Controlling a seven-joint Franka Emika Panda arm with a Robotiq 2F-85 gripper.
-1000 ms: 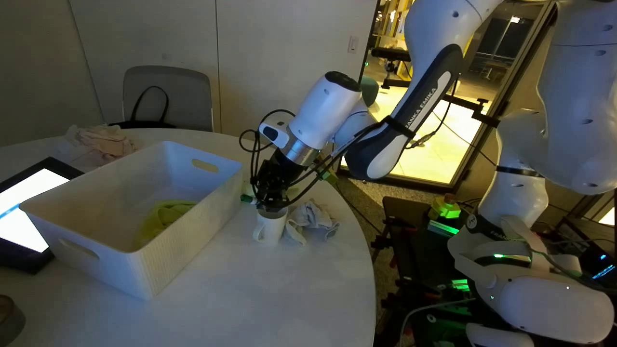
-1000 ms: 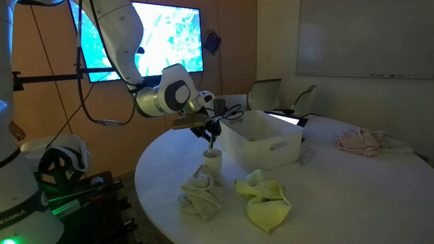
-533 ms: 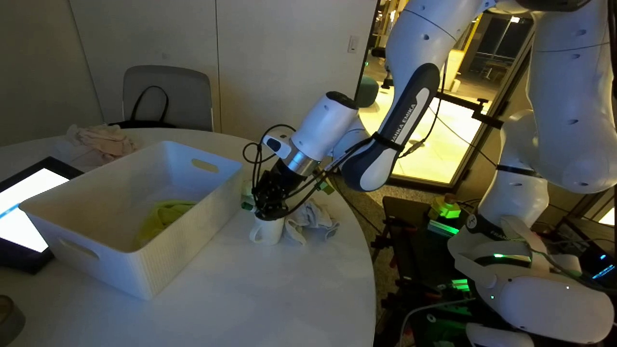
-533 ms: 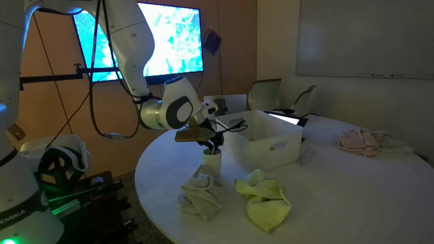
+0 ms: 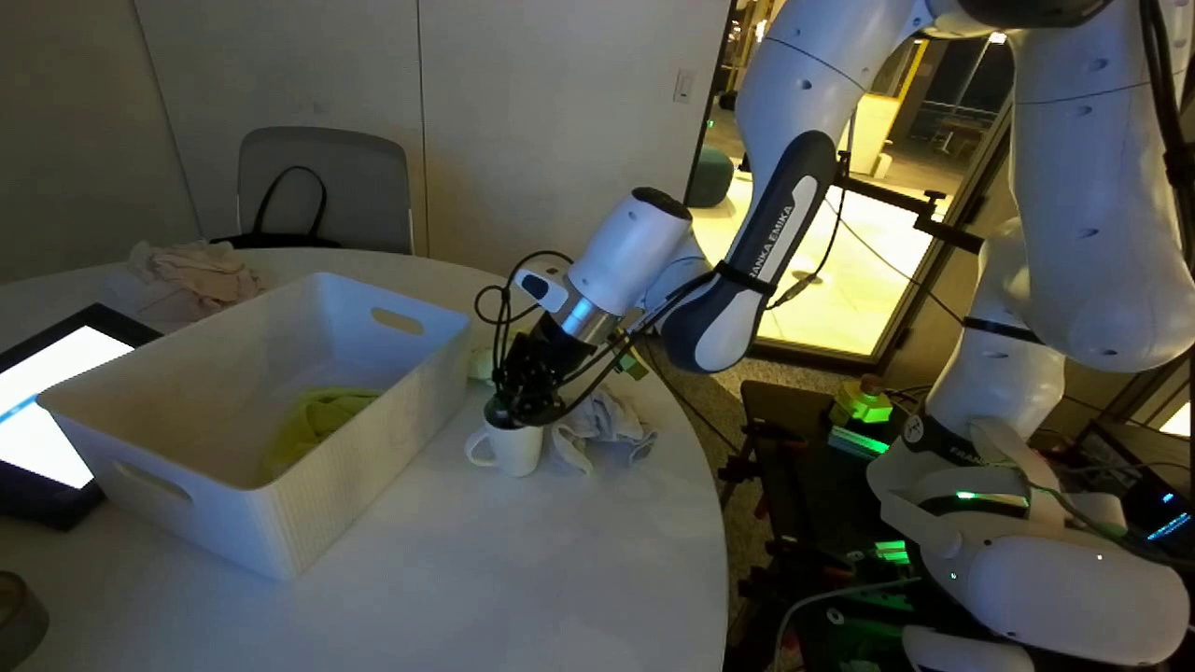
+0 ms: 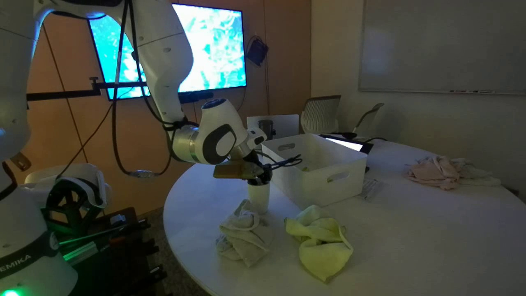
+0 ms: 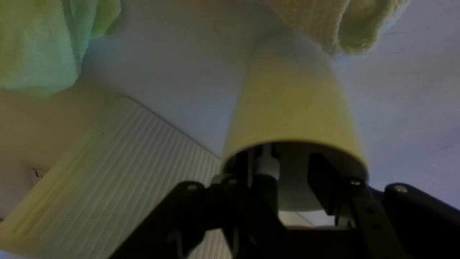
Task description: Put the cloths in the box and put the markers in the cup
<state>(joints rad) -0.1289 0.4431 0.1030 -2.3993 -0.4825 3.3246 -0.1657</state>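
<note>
At lower centre in the wrist view, the gripper (image 7: 284, 166), fingertips apart, reaches into the cup (image 7: 293, 102), a marker (image 7: 266, 176) between them; box (image 7: 136, 172) lower left, yellow cloth (image 7: 39, 45) upper left, grey cloth (image 7: 318, 21) upper right.

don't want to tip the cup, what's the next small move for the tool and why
I'd probably ease the tool up out of the cup: in the wrist view its fingers stand apart inside it, and a gap separates one from the marker, which seems ungripped, its pale end down in the cup.
</note>
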